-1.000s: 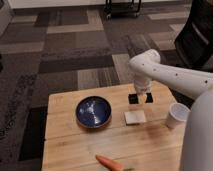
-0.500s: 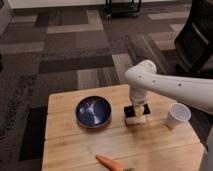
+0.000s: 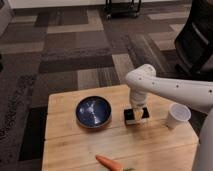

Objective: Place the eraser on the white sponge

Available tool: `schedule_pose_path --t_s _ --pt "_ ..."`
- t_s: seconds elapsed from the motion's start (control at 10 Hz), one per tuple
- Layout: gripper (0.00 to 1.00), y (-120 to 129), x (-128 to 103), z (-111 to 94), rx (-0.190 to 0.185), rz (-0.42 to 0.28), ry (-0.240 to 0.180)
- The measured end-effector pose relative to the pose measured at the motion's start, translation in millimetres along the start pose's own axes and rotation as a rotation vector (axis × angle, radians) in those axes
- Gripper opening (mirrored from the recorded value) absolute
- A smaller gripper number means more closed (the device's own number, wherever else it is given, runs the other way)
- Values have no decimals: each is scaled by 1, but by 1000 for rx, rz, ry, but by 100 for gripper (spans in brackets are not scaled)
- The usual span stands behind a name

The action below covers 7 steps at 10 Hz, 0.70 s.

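My white arm reaches in from the right, and its gripper (image 3: 136,111) points straight down over the middle of the wooden table (image 3: 65,145). Right under it is the white sponge (image 3: 144,118), mostly covered, with only its pale front edge showing. The black eraser (image 3: 129,116) is a dark block at the gripper's tip, lying on or just above the sponge. I cannot tell whether it is still held.
A dark blue bowl (image 3: 94,111) stands left of the gripper. To its right, near the table's right edge, is a white cup (image 3: 177,115). An orange carrot (image 3: 109,162) lies at the front edge. A black office chair (image 3: 200,35) stands on the carpet behind right.
The gripper has carried the eraser from the back of the table forward and down onto the white sponge, which it now mostly covers.
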Motion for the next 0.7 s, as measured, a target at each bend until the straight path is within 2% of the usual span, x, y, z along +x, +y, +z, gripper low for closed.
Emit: schedule_pose_path --t_s 0.7 --pt "6 0 -1 0 -5 -5 2"
